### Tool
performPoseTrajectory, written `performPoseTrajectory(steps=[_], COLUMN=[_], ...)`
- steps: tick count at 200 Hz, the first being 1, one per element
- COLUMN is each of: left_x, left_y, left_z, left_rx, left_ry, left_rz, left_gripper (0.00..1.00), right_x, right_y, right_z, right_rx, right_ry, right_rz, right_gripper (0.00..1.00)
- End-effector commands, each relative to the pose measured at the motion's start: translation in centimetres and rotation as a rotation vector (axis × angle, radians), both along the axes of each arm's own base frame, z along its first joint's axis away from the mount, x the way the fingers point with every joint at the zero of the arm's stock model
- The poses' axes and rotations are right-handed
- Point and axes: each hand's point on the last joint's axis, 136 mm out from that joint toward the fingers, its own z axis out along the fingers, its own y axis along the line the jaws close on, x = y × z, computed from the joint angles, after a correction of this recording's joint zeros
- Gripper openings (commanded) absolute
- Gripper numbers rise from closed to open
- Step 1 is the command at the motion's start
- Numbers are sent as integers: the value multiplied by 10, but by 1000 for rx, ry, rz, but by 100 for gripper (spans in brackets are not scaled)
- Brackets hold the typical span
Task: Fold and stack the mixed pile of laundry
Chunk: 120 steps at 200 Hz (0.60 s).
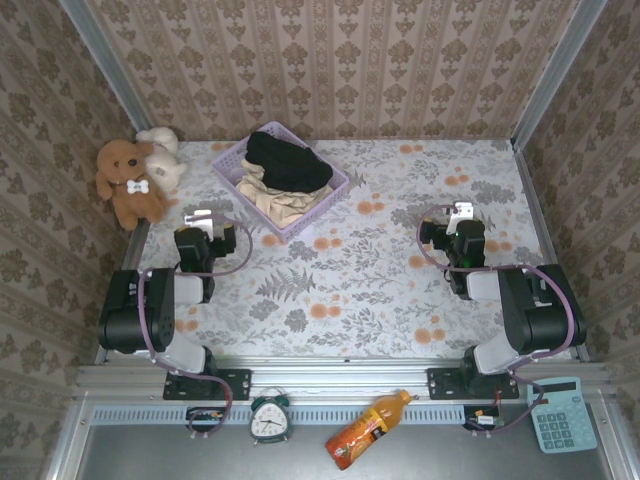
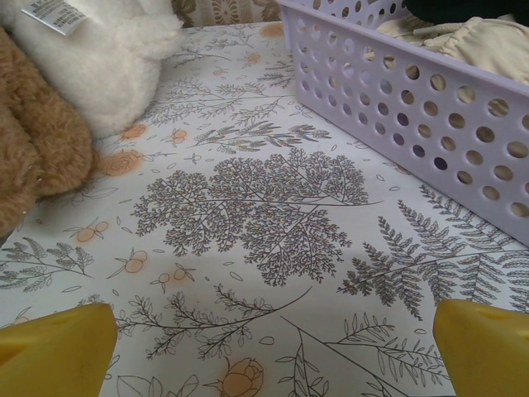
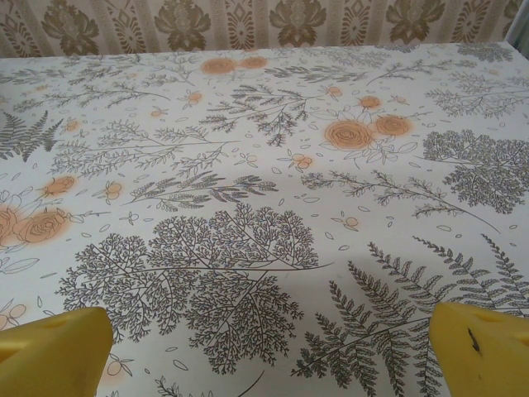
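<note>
Black soft cloth garment [image 1: 288,162]: heaped on top inside the lavender perforated plastic basket [image 1: 338,186], at the far middle of the floral-printed tabletop [image 1: 350,290].
Cream-beige gathered cloth garment [image 1: 283,205]: in the same basket, under the black one, showing along the near side.
Left hand [image 2: 273,341]: released, yellow fingers spread wide, grasping nothing, low over the tabletop near the basket's left side.
Right hand [image 3: 269,343]: released, fingers wide apart, over the floral print well right of the basket.
Brown plush teddy bear [image 1: 128,182], white plush teddy bear [image 1: 163,160]: touching each other, far left corner.

No legible text was recorded. Print on the sewn tag [image 2: 51,14] of the white plush toy [image 2: 107,66], upper left, is blurred.
</note>
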Motion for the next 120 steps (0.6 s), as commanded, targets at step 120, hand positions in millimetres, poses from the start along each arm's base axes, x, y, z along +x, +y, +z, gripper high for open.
performPoseTrajectory(steps=[120], left_x=[7], left_y=[-77], left_z=[59], left_rx=[-542], left_ry=[225], left_rz=[165], left_gripper=[96], right_x=[-19], right_y=[26], right_z=[67], right_rx=[290], right_ry=[235], right_rz=[-91], right_gripper=[100])
